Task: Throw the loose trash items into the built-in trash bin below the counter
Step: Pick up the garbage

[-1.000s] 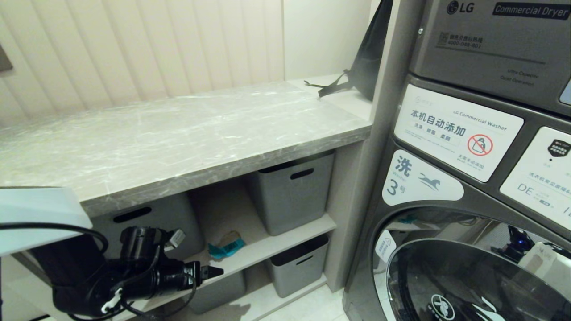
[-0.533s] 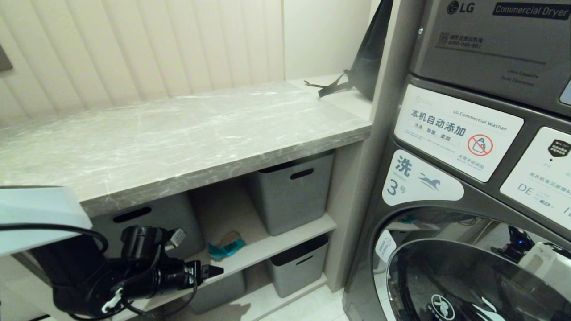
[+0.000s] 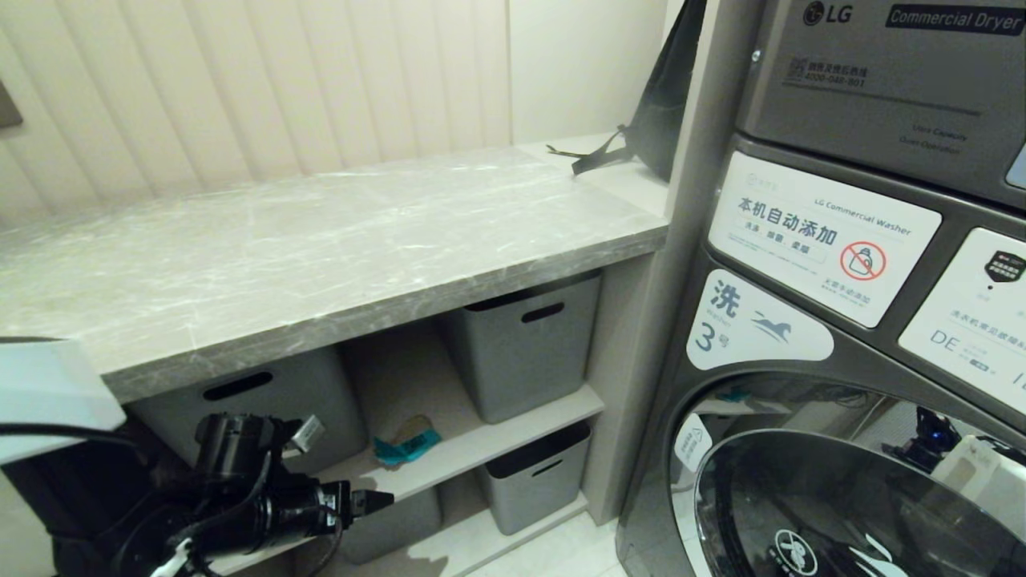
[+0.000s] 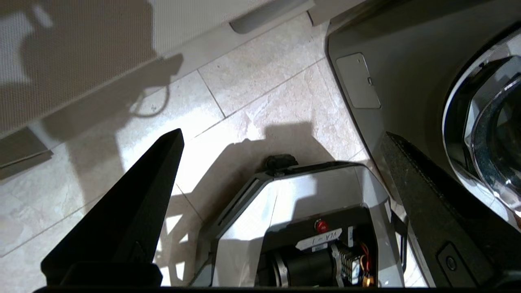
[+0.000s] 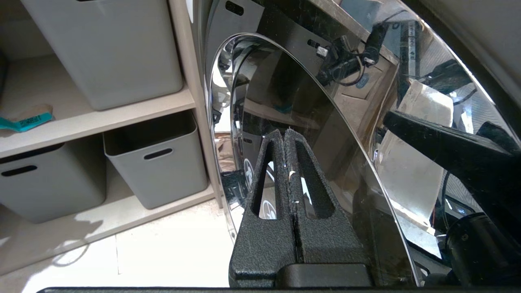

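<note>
A small teal paper scrap [image 3: 406,443] [image 5: 24,121] lies on the upper shelf under the grey veined counter [image 3: 321,240], between two grey tubs. My left gripper [image 3: 377,501] [image 4: 281,136] hangs low at the left in front of the shelves, short of the scrap. It is open, with nothing between its fingers [image 4: 134,211]; it looks down at the tiled floor. My right gripper [image 5: 283,132] is shut and empty, beside the washer's glass door. The built-in trash bin is out of view.
Grey tubs [image 3: 525,344] [image 3: 537,477] [image 3: 264,397] fill the shelves. A black strapped bag [image 3: 657,104] stands at the counter's far right. The washer [image 3: 801,256] walls off the right side. My own base [image 4: 309,187] sits on the floor below the left gripper.
My left arm has sunk a little and drawn back to the left, still open. The teal scrap and everything else have kept still.
</note>
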Robot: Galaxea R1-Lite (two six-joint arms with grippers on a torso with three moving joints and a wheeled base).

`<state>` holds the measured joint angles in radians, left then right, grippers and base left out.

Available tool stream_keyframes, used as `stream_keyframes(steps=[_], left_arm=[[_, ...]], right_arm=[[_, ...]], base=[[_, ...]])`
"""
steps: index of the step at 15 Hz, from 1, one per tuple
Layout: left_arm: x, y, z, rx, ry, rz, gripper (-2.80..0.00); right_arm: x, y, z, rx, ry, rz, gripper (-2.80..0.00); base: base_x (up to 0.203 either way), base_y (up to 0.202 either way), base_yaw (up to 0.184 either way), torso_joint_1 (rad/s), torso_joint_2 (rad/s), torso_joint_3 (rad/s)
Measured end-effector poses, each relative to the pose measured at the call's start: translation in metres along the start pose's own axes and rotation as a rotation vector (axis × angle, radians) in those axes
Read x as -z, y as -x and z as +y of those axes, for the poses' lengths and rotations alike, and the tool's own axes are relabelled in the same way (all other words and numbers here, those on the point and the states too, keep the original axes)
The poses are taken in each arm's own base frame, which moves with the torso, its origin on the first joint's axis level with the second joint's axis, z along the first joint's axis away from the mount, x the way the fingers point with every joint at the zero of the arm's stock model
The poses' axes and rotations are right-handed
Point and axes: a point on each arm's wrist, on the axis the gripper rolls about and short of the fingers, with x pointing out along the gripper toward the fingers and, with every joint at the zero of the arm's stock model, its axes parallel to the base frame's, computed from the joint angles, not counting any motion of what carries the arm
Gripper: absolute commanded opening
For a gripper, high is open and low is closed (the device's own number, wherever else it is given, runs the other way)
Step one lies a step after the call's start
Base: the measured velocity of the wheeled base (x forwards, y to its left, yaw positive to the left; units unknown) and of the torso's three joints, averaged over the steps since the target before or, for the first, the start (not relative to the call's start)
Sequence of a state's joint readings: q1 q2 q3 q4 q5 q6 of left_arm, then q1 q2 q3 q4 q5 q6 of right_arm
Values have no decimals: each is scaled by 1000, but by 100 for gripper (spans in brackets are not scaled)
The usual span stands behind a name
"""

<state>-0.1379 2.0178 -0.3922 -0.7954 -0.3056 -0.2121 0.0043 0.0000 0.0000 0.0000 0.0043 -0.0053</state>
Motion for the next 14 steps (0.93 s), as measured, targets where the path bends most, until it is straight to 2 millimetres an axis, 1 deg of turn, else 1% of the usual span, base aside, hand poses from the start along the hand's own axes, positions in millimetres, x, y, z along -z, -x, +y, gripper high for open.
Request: stream_keyframes(steps=[2, 5, 10, 14], left_arm=[[11, 7, -7, 11, -18, 27, 0], [15, 15, -20, 38, -115, 3, 0], [35, 32, -21, 35, -410, 66, 0], [41, 36, -19, 43, -575, 73, 0]], right_arm=[[0, 0, 0, 0, 0, 0, -280], [0, 0, 0, 0, 0, 0, -280], [0, 0, 0, 0, 0, 0, -280], [0, 0, 0, 0, 0, 0, -280]], base=[[0, 0, 0, 0, 0, 0], [0, 0, 0, 0, 0, 0], [0, 0, 0, 0, 0, 0], [0, 0, 0, 0, 0, 0]])
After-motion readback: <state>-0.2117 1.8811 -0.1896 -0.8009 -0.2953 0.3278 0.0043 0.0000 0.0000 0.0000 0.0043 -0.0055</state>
